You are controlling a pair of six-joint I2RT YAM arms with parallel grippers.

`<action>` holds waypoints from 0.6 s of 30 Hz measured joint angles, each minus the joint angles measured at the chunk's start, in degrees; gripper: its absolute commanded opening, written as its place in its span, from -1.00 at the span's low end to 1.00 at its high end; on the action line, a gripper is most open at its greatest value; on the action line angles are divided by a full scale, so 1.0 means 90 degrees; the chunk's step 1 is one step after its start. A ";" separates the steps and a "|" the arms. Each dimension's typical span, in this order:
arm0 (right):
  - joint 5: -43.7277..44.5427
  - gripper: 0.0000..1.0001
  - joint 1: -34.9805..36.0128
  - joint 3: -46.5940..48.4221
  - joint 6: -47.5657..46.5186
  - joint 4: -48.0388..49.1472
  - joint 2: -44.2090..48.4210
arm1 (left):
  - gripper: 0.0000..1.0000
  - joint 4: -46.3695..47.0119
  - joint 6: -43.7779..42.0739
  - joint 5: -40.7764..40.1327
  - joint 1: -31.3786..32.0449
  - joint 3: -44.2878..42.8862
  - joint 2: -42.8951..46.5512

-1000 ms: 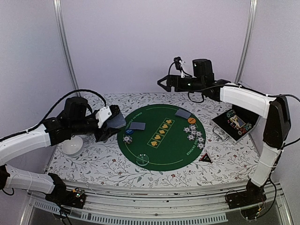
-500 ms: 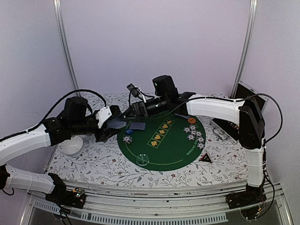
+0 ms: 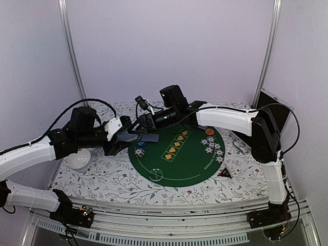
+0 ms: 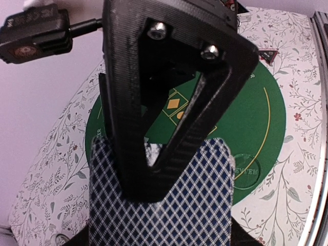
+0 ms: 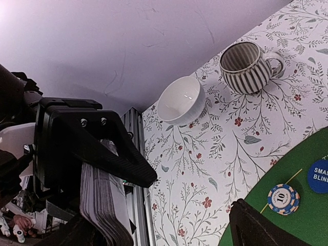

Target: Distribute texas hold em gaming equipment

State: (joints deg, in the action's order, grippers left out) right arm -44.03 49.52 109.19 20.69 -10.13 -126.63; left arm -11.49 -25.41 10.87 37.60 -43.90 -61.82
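My left gripper (image 3: 119, 139) is shut on a deck of blue-diamond-backed playing cards (image 4: 169, 205), held above the table's left side. My right gripper (image 3: 133, 126) has reached across to that deck. It is open, and one of its black fingers (image 4: 154, 107) lies over the deck's top card. In the right wrist view the deck (image 5: 102, 205) shows edge-on beside the left gripper's finger (image 5: 97, 146). Two cards lie on the green mat (image 3: 179, 164). A chip (image 3: 139, 151) and a blue button (image 3: 142, 144) sit next to the left one. More chips (image 3: 212, 146) and an orange button (image 3: 209, 131) lie at the mat's right.
A white bowl (image 5: 180, 100) and a striped mug (image 5: 248, 60) stand on the floral tablecloth left of the mat. A black triangular marker (image 3: 224, 173) lies at the mat's front right. An open case (image 3: 270, 102) stands at the back right, partly behind the right arm.
My right arm has swung from the back right across the mat to the deck in my left gripper, and its jaws have narrowed a little. The left arm has stayed still.
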 measured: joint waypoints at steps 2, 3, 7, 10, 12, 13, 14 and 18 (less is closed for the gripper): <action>0.0085 0.58 0.0012 0.0032 -0.0112 -0.0126 0.0010 | 0.11 0.0000 0.0000 -0.0010 0.0000 0.0017 0.0000; 0.0131 0.57 0.0019 0.0034 -0.0185 -0.0192 0.0022 | 0.11 0.0000 -0.0002 -0.0019 0.0000 0.0027 0.0000; 0.0316 0.42 0.0036 0.0046 -0.0447 -0.0491 0.0112 | 0.11 -0.0005 -0.0002 -0.0051 0.0000 0.0053 0.0000; 0.0408 0.30 0.0034 0.0112 -0.0593 -0.0697 0.0189 | 0.11 0.0005 -0.0002 -0.0080 0.0000 0.0053 0.0000; 0.0440 0.28 0.0034 0.0177 -0.0646 -0.0821 0.0206 | 0.11 0.0012 -0.0002 -0.0097 0.0000 0.0053 0.0000; 0.0461 0.23 0.0034 0.0226 -0.0682 -0.0886 0.0206 | 0.11 0.0012 -0.0002 -0.0107 0.0000 0.0053 0.0000; 0.0474 0.19 0.0036 0.0260 -0.0709 -0.0954 0.0206 | 0.11 0.0015 -0.0002 -0.0112 0.0000 0.0053 0.0000; 0.0384 -0.08 0.0039 0.0403 -0.0748 -0.1117 0.0206 | 0.11 0.0032 -0.0002 -0.0119 0.0000 0.0053 0.0000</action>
State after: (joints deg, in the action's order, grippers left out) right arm -40.58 49.87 112.81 13.96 -20.18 -124.77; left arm -11.20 -25.43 9.80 37.60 -43.42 -61.82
